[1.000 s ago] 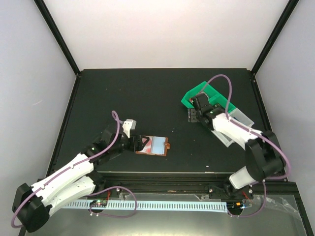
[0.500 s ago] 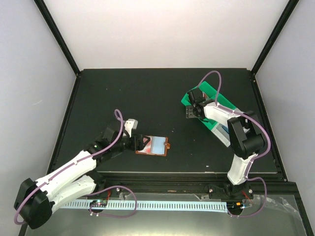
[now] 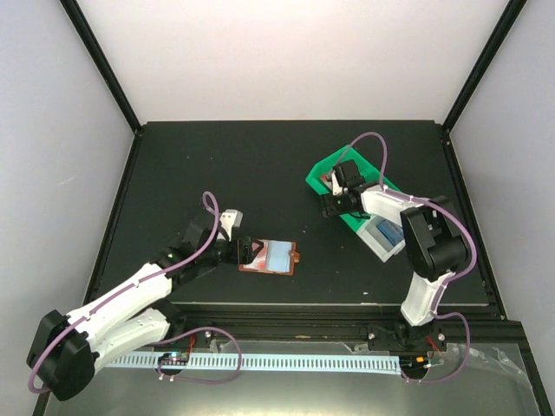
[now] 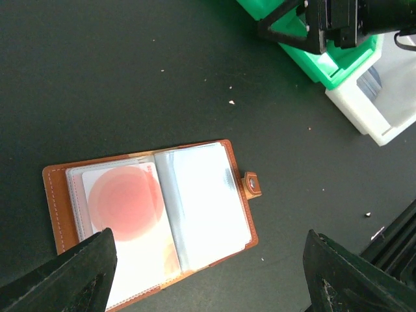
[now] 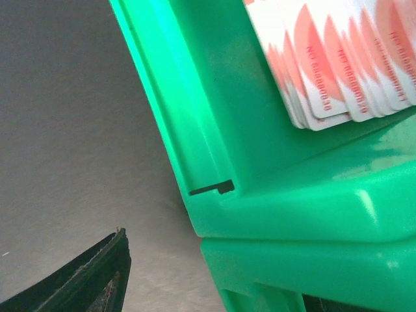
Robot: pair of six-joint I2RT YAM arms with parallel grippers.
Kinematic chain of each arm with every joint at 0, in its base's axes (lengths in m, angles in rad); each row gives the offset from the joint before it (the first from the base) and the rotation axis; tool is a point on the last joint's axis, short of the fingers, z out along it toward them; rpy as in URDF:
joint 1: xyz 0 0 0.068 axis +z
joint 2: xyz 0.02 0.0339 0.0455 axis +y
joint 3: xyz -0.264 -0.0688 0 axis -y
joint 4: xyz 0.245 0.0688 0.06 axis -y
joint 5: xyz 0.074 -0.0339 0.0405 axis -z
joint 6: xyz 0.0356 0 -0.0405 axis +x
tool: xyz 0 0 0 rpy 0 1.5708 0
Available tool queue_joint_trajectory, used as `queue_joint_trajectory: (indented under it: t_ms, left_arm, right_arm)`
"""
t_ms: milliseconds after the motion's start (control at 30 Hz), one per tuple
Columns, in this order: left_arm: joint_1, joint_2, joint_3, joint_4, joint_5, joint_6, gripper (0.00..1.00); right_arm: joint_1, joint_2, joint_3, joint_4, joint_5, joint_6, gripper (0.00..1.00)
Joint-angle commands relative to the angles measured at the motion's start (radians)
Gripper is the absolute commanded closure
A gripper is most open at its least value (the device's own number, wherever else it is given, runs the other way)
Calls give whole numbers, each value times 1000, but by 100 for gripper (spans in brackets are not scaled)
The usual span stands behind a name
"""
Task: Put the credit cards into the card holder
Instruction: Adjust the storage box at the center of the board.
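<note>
- Left claw [image 3: 248, 252]: fingers spread wide and holding nothing, low over the black worktop [image 3: 217, 165] near the middle of its near edge, at the left end of the card holder.
- Reddish-brown leather folding card holder [image 4: 153, 218]: lies open and flat near the middle of the near edge, with its snap tab pointing right. One pale card with a red disc [image 4: 120, 205] shows in the left clear pocket, and the right pocket looks empty. Nothing pins the holder, so a card pushed in could slide it or fold a leaf over.
- Right claw [image 3: 334, 198]: at the left wall of the bright green plastic bin [image 5: 195, 130], in the right half of the worktop. Its fingers appear spread, one outside the wall and the other mostly hidden, gripping no card.
- Fanned stack of red-and-white plastic credit cards [image 5: 338, 58]: inside the green bin. They overlap closely, so the claw may lift several, lift none, or drag the bin.
- Pale grey plastic bin [image 3: 381, 250]: just beside the green bin, toward the right edge, holding blue cards [image 3: 388, 232].
</note>
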Motion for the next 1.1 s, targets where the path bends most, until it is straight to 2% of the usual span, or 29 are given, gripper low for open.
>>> queue_joint_trajectory:
  t_ms: [0, 167, 367, 467, 633, 767, 900, 1000, 1067]
  left_arm:
    - [11, 6, 25, 6, 1, 12, 20]
    - [15, 6, 21, 9, 1, 5, 20]
    - [18, 7, 16, 25, 18, -3, 20]
    - [17, 15, 18, 54, 31, -16, 19]
    - [17, 74, 46, 133, 19, -68, 16]
    - [5, 178, 71, 248, 7, -129, 3]
    - [-36, 275, 121, 322, 14, -143, 1]
    - [-73, 326, 147, 368, 12, -160, 1]
    - [-93, 357, 148, 416, 7, -202, 1]
  right_arm:
    - [31, -15, -28, 25, -207, 15, 30]
    - [96, -55, -63, 72, -281, 84, 29]
    - [162, -83, -46, 41, -322, 75, 30]
    - [165, -144, -40, -5, -245, 76, 30]
    - [161, -338, -48, -111, -52, 62, 25]
    - [135, -509, -120, -237, 120, 136, 23]
    - [84, -621, -207, -363, 251, 247, 23]
    - [59, -661, -253, -403, 291, 274, 25]
    - [38, -651, -270, -422, 301, 276, 31]
